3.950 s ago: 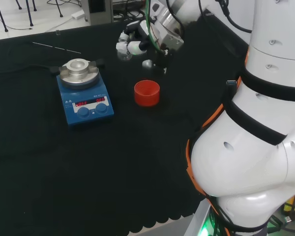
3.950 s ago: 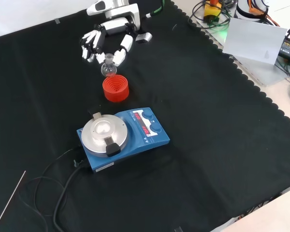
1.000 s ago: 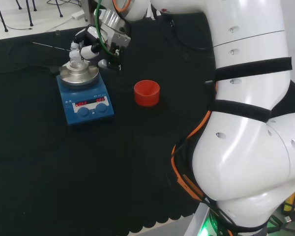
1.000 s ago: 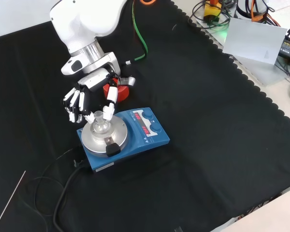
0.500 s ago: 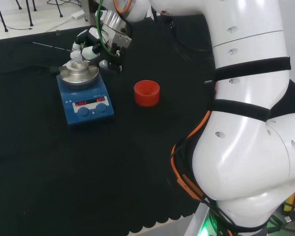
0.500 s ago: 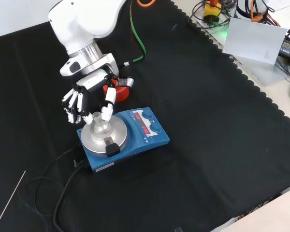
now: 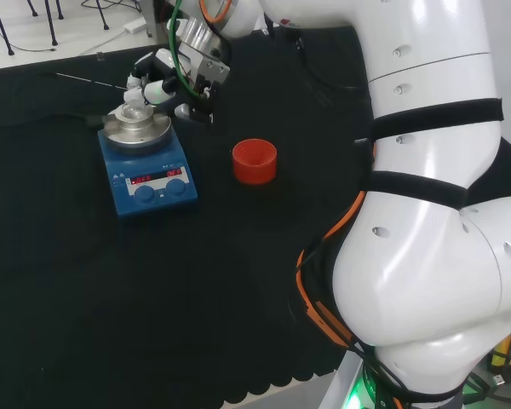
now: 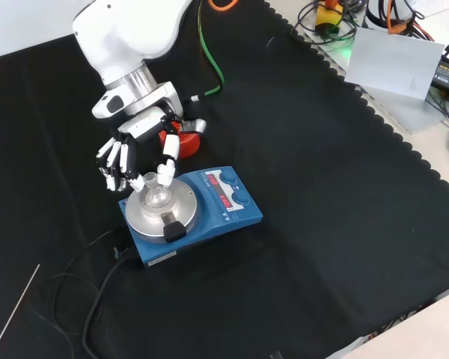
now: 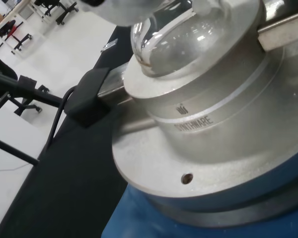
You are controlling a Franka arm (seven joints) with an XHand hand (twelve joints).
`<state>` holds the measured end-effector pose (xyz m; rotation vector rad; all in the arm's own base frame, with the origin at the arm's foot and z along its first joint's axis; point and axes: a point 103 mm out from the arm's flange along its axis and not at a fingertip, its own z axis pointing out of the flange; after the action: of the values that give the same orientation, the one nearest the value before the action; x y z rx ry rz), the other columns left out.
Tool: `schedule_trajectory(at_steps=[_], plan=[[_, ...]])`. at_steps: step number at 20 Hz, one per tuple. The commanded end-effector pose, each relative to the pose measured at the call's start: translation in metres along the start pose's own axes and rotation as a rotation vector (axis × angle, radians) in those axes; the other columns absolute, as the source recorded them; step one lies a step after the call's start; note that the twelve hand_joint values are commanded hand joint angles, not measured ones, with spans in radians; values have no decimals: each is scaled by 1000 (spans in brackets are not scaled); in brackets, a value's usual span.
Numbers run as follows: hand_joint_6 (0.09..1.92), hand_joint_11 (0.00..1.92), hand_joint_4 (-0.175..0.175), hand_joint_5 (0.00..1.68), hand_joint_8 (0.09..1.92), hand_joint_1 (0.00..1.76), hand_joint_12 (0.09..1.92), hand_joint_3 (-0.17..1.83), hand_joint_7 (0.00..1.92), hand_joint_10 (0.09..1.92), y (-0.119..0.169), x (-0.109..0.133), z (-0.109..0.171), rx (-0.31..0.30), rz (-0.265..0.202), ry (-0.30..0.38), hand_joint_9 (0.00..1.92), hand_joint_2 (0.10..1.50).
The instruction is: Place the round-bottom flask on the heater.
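The clear round-bottom flask (image 8: 156,197) stands upright in the silver block on top of the blue heater (image 8: 224,217). In the head view the flask (image 7: 135,109) sits on the heater (image 7: 148,176) at the left. The hand (image 8: 137,149) hangs just above and behind the flask, with relaxed fingers (image 8: 114,166) on one side of the neck and the thumb on the other, apart from the glass. The head view has the hand (image 7: 160,70) just right of the flask. Up close in the wrist view, the flask's bulb (image 9: 176,37) rests in the block (image 9: 208,114).
The red ribbed stand (image 7: 254,161) sits on the cloth right of the heater in the head view, partly behind the hand in the front view. The heater's black cable (image 8: 97,288) trails toward the front left. A thin rod (image 8: 13,313) lies at the front view's left edge.
Four seconds ago the hand held the flask above the red stand. Since then the hand has lowered the flask onto the heater's block and opened a little.
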<state>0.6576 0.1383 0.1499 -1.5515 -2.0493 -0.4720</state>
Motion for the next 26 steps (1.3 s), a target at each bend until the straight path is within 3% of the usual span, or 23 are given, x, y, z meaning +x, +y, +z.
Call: schedule_trajectory(at_steps=[1, 4, 10, 26], plan=[[788, 56, 25, 591, 529, 971, 1356, 667, 386, 548, -4, 4, -2, 40, -15, -26, 572, 642], [599, 8, 19, 459, 561, 939, 1363, 786, 318, 595, -6, 5, -4, 47, -13, -34, 503, 542], [351, 0, 23, 406, 587, 912, 1341, 773, 272, 629, -15, 7, -16, 42, -10, -59, 461, 528], [176, 0, 32, 388, 592, 851, 1324, 745, 243, 643, -68, 12, -75, -19, 6, -96, 425, 531]])
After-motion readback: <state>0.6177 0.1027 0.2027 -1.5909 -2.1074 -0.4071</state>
